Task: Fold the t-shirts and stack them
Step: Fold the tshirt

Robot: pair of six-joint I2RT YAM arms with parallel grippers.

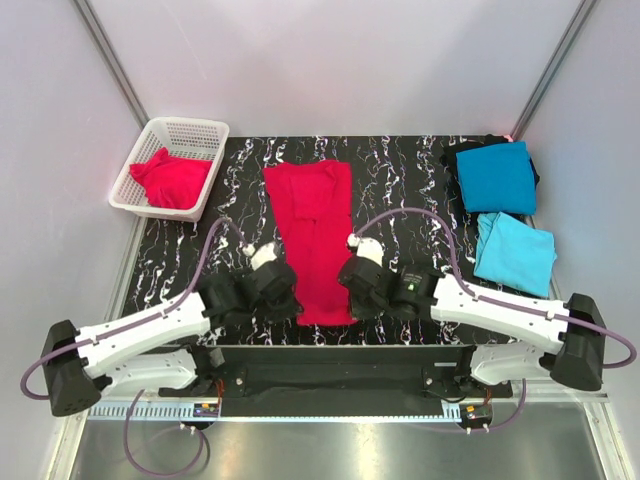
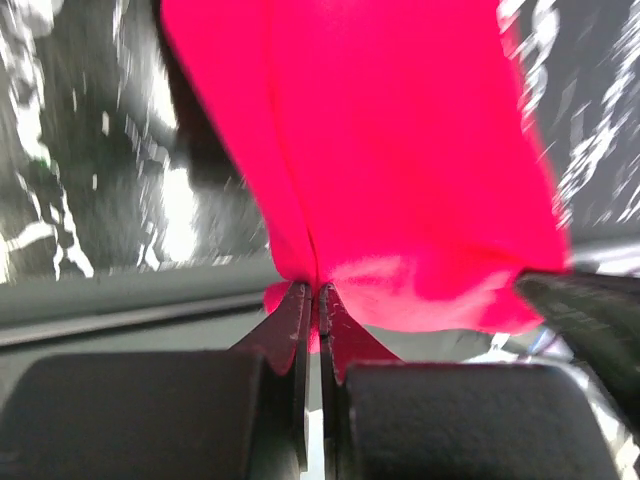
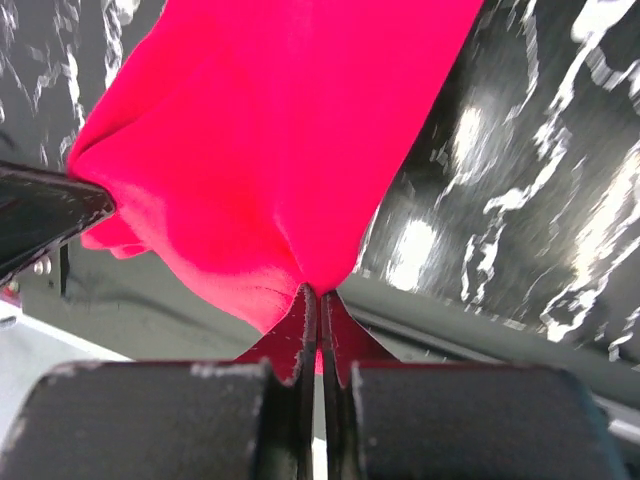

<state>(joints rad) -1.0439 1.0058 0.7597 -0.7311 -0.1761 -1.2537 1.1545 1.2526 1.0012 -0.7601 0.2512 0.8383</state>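
A crimson-red t-shirt [image 1: 312, 225], folded into a long strip, lies down the middle of the black marbled table [image 1: 400, 180]. My left gripper [image 1: 288, 300] is shut on its near left corner [image 2: 400, 180]. My right gripper [image 1: 348, 296] is shut on its near right corner [image 3: 270, 150]. Both hold the near hem at the table's front edge. A folded teal-blue t-shirt [image 1: 496, 176] lies at the back right, with a folded sky-blue t-shirt [image 1: 514, 252] just in front of it. Another red t-shirt [image 1: 170, 178] is crumpled in the basket.
The white mesh basket [image 1: 200, 130] stands at the table's back left corner. Grey walls close in both sides. Purple cables loop from both arms over the table near the shirt.
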